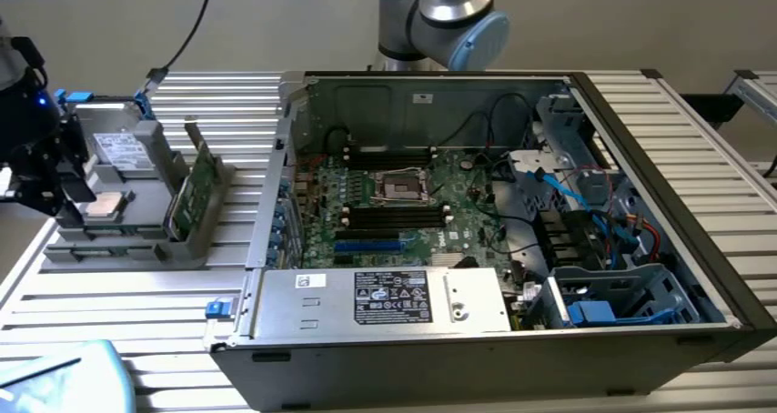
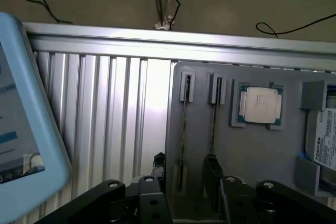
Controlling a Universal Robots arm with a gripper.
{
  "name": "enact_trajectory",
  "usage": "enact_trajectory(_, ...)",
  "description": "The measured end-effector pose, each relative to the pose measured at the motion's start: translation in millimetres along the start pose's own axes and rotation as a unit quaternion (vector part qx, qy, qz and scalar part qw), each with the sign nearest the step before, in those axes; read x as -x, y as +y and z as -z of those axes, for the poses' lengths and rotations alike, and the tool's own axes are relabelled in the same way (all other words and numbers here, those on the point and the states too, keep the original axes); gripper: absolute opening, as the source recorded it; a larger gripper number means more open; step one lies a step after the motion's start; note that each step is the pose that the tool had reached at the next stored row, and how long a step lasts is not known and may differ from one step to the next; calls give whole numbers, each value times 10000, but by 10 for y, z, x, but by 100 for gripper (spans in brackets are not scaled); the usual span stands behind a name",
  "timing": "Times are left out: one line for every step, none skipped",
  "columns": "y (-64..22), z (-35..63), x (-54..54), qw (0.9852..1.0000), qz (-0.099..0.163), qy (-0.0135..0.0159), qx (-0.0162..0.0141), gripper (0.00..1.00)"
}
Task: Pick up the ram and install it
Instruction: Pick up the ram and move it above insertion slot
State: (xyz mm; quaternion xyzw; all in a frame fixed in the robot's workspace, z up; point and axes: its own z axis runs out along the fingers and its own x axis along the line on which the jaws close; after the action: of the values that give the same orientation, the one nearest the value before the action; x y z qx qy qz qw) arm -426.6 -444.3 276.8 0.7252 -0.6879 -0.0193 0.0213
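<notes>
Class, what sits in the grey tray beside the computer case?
Two edge-on boards, a silver processor chip and a hard drive; the claw hides the right board's near end.

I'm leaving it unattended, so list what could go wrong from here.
1. Two thin sticks stand close together in the holder; the tool may knock or take the wrong one.
2. Loose cables lie beside the slots; a stick might snag there.

Soft light, perhaps overhead; glare on ribbed table (image 2: 152, 109); case (image 1: 364, 104) shadowed inside.
</notes>
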Motion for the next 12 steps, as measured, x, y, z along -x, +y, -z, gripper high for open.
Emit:
enact_trajectory(-2, -17, 0, 10000, -16, -1, 0, 43)
enact_trajectory(-3, -35, 0, 10000, -31, -2, 0, 43)
enact_trajectory(-4, -54, 0, 10000, -44, -3, 0, 43)
enact_trajectory(-5, -71, -1, 10000, -55, -3, 1, 43)
enact_trajectory(-6, -89, -2, 10000, -65, -4, 0, 43)
enact_trajectory(-7, -109, -3, 10000, -77, -5, 0, 43)
enact_trajectory(-8, -127, -4, 10000, -87, -5, 0, 43)
enact_trajectory(-9, -145, -5, 10000, -98, -6, 0, 43)
enact_trajectory(-10, -163, -5, 9999, -110, -7, 0, 43)
enact_trajectory(-11, -181, -6, 9999, -121, -7, 0, 43)
enact_trajectory(-12, -200, -7, 9999, -132, -8, 0, 43)
enact_trajectory(-13, -217, -8, 9999, -145, -8, 1, 43)
